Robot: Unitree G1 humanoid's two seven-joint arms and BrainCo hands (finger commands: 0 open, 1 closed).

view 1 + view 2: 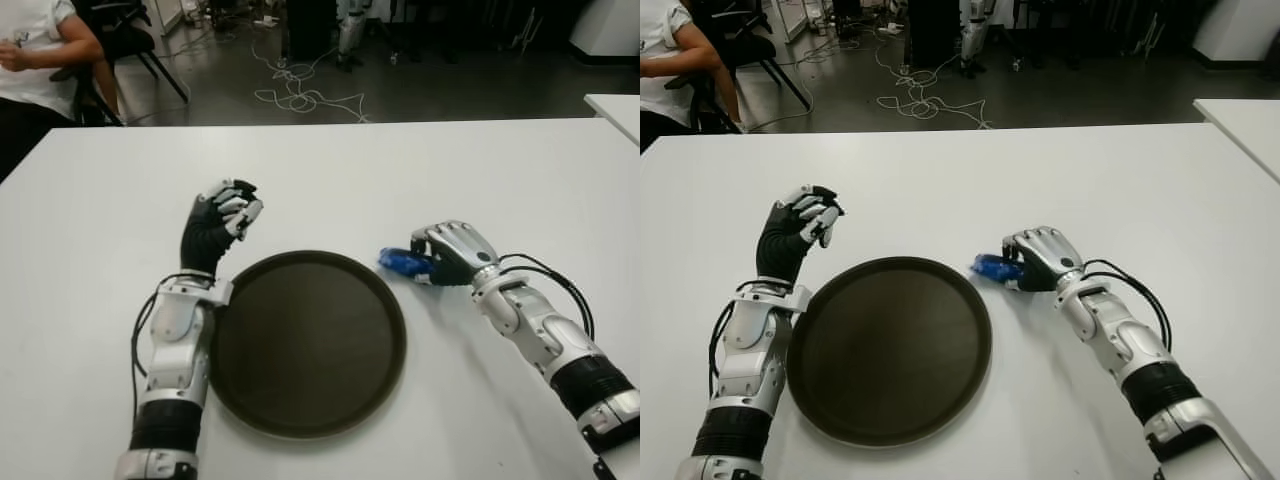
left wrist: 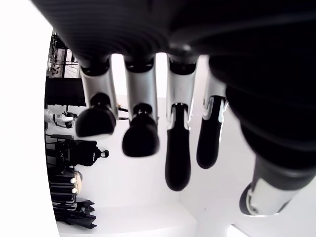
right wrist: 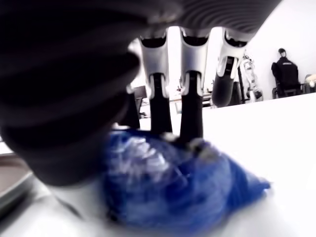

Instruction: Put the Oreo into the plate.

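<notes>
the right hand [image 1: 448,254] curls its fingers around the blue oreo [image 1: 398,262], just right of the plate [image 1: 308,340]. the left hand [image 1: 220,225] shows left of the plate, fingers loosely curled, holding nothing.

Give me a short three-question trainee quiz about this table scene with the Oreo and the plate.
1. True or false: the blue Oreo packet already lies inside the plate.
2. Which robot hand is closed on the packet? A) the left robot hand B) the right robot hand
3. Fill in: the packet is beside the plate's ___ rim, on the white table.

Key: 1 false, it is on the table outside the rim; 2 B; 3 right. The left robot hand is curled and empty by the plate's left edge.
</notes>
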